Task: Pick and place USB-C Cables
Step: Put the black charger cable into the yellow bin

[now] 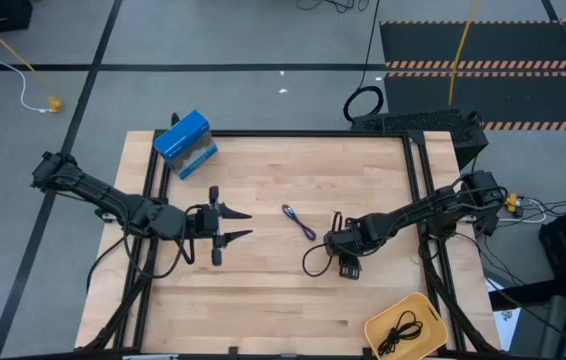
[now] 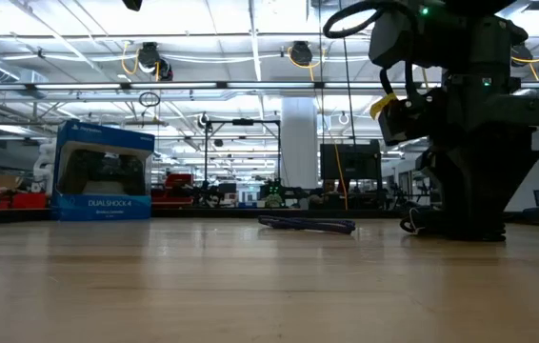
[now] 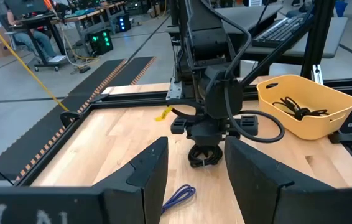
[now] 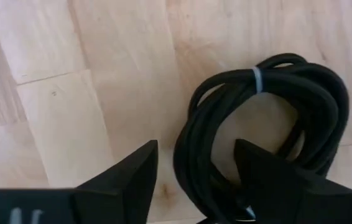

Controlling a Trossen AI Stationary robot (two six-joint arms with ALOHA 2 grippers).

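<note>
A black USB-C cable (image 4: 269, 93), coiled and tied with a pale band, lies on the wood table under my right gripper (image 4: 196, 149). The gripper is open and points down, one finger outside the coil and one over its middle. The coil also shows in the left wrist view (image 3: 202, 159). A blue-purple USB-C cable (image 1: 299, 222) lies flat on the table between the two grippers. Another black cable (image 1: 403, 328) lies in the yellow tray (image 1: 431, 318). My left gripper (image 1: 249, 225) is open and empty, left of the blue-purple cable, pointing toward the table's right edge. My right gripper's open fingers (image 4: 132, 171) stand astride one side of the black coil (image 4: 191, 140), coming from above and pointing down. The coil lies flat on the table. I cannot tell whether the fingers touch it.
A blue box (image 1: 185, 143) stands at the table's far left corner. The yellow tray sits at the near right corner. A loop of thick robot wiring (image 1: 310, 264) hangs beside the right gripper. Bare wood lies along the near side and in the middle.
</note>
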